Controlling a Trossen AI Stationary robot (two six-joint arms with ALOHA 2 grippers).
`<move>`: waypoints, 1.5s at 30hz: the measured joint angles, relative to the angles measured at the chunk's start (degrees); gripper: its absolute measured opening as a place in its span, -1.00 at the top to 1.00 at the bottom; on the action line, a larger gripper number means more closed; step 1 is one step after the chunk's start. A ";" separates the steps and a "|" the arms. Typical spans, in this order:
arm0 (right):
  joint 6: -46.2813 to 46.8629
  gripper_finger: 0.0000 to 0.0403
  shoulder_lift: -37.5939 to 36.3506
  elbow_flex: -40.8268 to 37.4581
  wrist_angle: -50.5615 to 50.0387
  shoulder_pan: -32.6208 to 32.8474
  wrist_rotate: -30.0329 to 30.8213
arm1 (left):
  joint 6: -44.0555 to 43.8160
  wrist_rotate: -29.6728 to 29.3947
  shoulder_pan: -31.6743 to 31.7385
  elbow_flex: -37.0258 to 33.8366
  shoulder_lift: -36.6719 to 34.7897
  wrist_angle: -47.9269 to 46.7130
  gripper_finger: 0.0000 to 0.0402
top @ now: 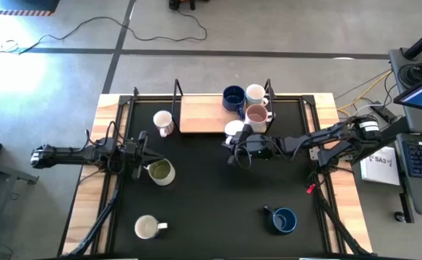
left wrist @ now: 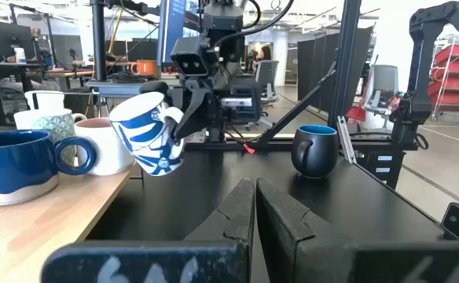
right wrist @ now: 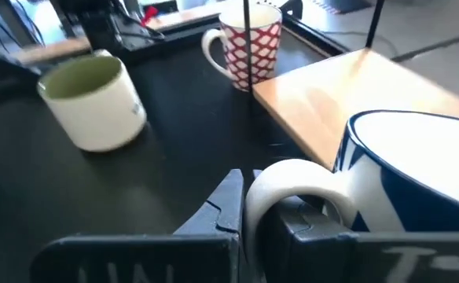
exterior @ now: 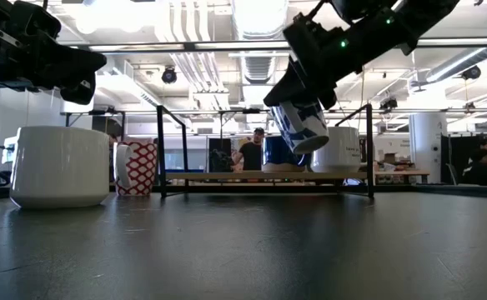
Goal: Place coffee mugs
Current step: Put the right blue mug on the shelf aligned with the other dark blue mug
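eight mugs in sight, one lifted off the mat

three mugs (top: 245, 103) stand on the wooden shelf (top: 200, 115): one dark blue, one white, one pinkish. on the black mat (top: 218, 209) stand four: a red-print mug (top: 163, 123) beside the shelf's end, an olive-lined mug (top: 160, 172), a cream mug (top: 147, 227) near the front edge, a dark blue mug (top: 282, 219) at front right. the right gripper (top: 238, 141) is clamped on the handle of a white-and-blue mug (exterior: 301, 125), held tilted in the air at the shelf's front edge. the left gripper (top: 144, 154), fingers pressed together, hangs just beside the olive-lined mug. the mat's middle lies open
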 joint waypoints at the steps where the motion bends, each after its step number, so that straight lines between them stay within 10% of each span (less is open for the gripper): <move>1: -1.73 0.95 0.00 0.00 0.00 -0.08 0.08 | 0.01 -0.02 0.01 0.00 0.00 0.02 1.00; 26: -14.94 0.95 19.87 0.02 36.97 -5.76 0.00 | 0.01 -0.02 0.02 0.00 0.00 0.00 1.00; 45: -18.24 0.94 26.03 3.94 41.09 -8.25 -0.17 | -0.01 -0.01 0.00 0.00 0.02 0.02 1.00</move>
